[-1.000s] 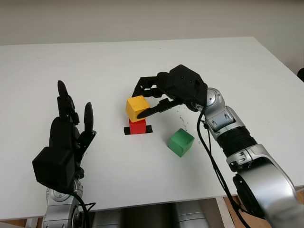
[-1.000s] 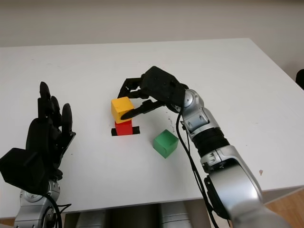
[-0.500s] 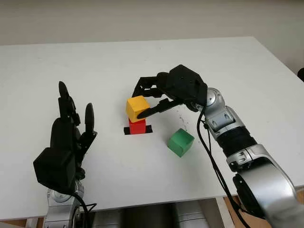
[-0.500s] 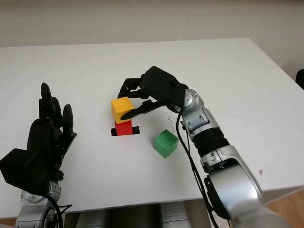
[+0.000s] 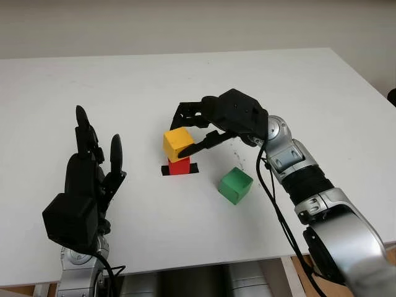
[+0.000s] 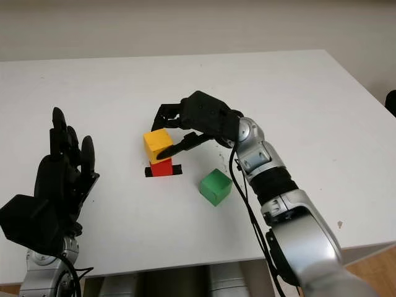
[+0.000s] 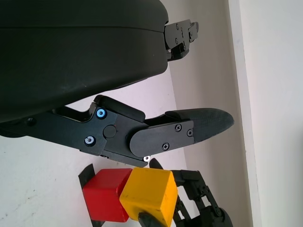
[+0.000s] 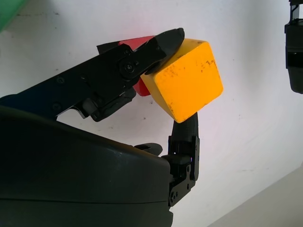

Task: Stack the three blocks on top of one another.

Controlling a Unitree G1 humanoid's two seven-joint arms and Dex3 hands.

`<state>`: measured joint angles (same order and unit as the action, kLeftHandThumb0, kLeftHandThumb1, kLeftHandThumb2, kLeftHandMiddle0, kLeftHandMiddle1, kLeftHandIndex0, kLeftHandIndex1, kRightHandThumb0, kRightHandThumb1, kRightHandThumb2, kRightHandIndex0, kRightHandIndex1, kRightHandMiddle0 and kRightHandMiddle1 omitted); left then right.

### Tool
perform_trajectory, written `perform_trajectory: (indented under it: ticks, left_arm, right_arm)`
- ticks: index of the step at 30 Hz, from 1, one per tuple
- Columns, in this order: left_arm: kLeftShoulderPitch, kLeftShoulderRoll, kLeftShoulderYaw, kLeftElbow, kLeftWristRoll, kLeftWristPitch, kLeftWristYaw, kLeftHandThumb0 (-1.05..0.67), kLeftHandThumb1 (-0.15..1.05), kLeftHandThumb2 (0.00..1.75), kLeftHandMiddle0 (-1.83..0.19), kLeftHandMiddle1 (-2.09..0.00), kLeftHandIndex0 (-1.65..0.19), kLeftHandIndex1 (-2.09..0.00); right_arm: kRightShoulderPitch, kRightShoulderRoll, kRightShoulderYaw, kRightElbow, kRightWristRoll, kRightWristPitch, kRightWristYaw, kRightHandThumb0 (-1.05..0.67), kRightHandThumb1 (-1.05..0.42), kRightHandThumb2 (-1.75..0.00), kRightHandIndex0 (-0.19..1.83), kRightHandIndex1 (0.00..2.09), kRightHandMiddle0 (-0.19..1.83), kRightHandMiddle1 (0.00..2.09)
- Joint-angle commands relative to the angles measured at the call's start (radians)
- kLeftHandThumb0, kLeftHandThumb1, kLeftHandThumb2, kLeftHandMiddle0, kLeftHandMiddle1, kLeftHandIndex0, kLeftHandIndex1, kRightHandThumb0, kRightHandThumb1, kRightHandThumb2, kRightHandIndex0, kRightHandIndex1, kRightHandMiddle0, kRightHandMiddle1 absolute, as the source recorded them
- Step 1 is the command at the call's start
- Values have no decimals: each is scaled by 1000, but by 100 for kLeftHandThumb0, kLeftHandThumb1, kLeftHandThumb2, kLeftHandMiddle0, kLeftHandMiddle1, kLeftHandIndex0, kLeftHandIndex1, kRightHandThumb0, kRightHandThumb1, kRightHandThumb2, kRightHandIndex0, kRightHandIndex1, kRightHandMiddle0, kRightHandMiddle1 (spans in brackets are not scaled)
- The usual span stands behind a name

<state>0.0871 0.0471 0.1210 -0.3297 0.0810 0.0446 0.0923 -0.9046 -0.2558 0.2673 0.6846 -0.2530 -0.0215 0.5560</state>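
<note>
Yellow block (image 5: 177, 142) has dropped slightly in the last second and now sits on the red block (image 5: 179, 165), skewed, overhanging left; right hand (image 5: 213, 124) fingers still grip it. Second tier looks nearly placed, release pending. Green block (image 5: 235, 185) loose on the bench (image 5: 297, 86), just right of the stack. No containers. Left hand (image 5: 86, 179) open, near-left.

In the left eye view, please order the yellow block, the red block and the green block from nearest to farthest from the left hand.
From the open left hand, at the table's left side:
1. Red block, on the black mark at the centre.
2. Yellow block, on top of the red one, gripped by the right hand; nearly a tie.
3. Green block, farther right.
</note>
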Motion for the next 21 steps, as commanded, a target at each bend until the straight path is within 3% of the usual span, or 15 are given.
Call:
perform_trajectory:
  ticks: [1,6,17,21]
  left_arm:
    - [1,1,-4,-13,1,-7,0,-67,105,61,19,-1,19,0]
    - [2,2,-3,-11,-3,-8,-2,-67,105,59,19,0,19,0]
    - [4,0,-3,-16,-6,-1,-4,-68,105,59,19,0,19,0]
    - [5,3,-3,-14,-3,-9,-6,-69,105,60,19,0,19,0]
  right_arm:
    - [-9,-10,9,4,-11,-23,-5,-55,-97,-6,30,3,21,139]
    - [-15,-10,13,29,-24,-55,-8,-61,-96,-6,24,1,7,110]
    - [-18,-14,2,41,-17,-95,-13,-63,-98,-5,20,1,-2,98]
    - [-25,-21,-7,49,7,-106,22,-70,-95,-5,12,1,-5,74]
